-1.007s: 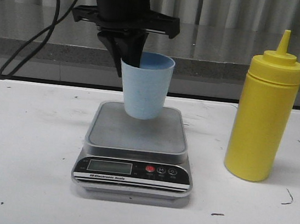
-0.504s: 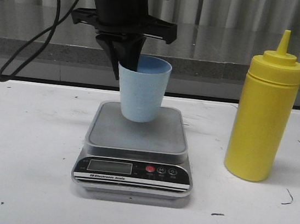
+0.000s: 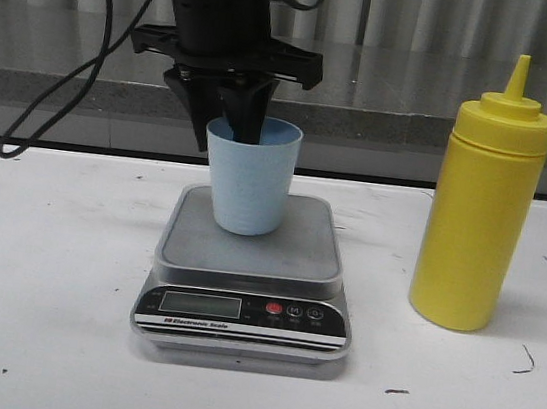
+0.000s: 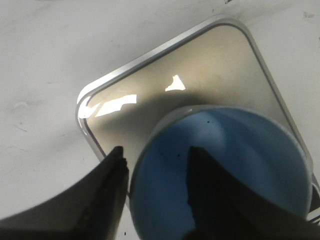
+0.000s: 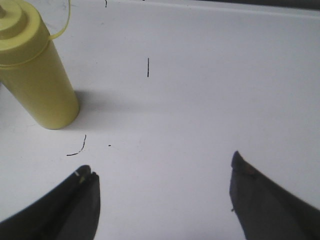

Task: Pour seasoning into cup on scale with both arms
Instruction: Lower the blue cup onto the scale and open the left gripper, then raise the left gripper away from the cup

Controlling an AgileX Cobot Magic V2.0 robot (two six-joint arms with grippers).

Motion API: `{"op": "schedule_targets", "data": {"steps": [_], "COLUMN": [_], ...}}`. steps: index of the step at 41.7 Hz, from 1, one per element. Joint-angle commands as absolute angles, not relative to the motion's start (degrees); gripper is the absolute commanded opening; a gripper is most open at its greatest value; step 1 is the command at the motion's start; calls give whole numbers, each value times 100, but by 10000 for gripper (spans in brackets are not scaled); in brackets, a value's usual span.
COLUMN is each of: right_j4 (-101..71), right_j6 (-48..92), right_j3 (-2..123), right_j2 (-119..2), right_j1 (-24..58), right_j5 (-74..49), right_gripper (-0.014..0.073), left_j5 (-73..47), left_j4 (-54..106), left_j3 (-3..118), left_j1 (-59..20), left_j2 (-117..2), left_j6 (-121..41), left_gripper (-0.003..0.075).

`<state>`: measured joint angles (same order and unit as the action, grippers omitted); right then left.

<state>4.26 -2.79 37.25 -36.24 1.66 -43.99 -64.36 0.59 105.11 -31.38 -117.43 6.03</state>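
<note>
On one scale (image 3: 250, 252), left pincer (image 3: 236, 124) releases one cup (image 3: 249, 174); right pincer (image 5: 162, 187) gapes, empty.

Seasoning (image 5: 35, 75) upright on table (image 5: 200, 85); right gripper (image 5: 162, 187) fingers (image 5: 82, 192) apart.

Black left gripper with dark links and trailing cables (image 3: 236, 119), pointed straight down from above, fingers opening at the rim of the small pale blue plastic tumbler (image 3: 249, 176): one finger (image 4: 210, 195) inside the wall, the other outside. Black right gripper (image 5: 162, 187), seen only from its own wrist camera, held low over the white tabletop (image 5: 200, 90) with fingers spread wide, gripping nothing.
</note>
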Motion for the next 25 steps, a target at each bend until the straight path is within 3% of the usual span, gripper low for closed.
{"op": "schedule_targets", "data": {"steps": [1, 11, 25], "right_j4": [531, 531, 531], "right_j6": [-232, -232, -232], "right_j3": [3920, 3920, 3920], "right_j2": [-3657, -3657, -3657], "right_j1": [146, 146, 146], "right_j5": [-4054, -4054, -4054], "right_gripper": [561, 561, 561], "left_j5": [-6389, -6125, -5071], "left_j4": [81, -112, -185], "left_j3": [10700, 10286, 8380], "left_j1": [-3177, -3177, -3177], "left_j2": [-11166, -10087, -8151], "left_j6": [659, 659, 428], "left_gripper": [356, 356, 355]}}
